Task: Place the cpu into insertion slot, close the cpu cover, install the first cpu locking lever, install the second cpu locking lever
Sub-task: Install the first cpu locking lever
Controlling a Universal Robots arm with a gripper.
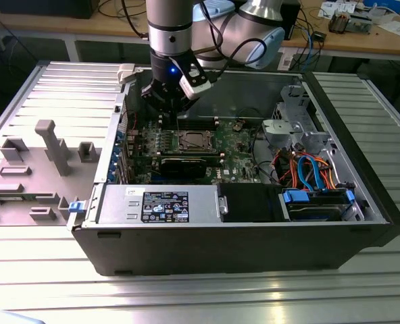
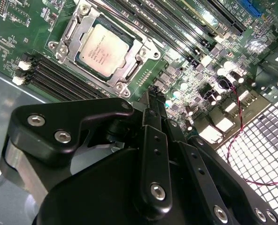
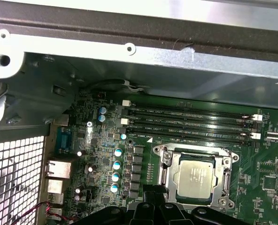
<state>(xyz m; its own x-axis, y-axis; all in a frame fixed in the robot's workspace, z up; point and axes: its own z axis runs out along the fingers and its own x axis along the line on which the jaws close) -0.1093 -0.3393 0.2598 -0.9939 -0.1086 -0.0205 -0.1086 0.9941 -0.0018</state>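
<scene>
Inside the insertion slot (image 2: 69,32), the cpu (image 2: 104,47); nearby, the hand (image 2: 153,93), closed and empty.

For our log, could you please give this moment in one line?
cpu: in insertion slot | cpu cover: down | gripper: shut, near slot

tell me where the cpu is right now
In both wrist views the cpu sits in the insertion slot, beside the memory slots, just beyond the gripper.

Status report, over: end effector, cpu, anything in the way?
End effector shut, empty, hovering near cpu. Chip seated, cpu cover down around it. No obstruction between them.
</scene>
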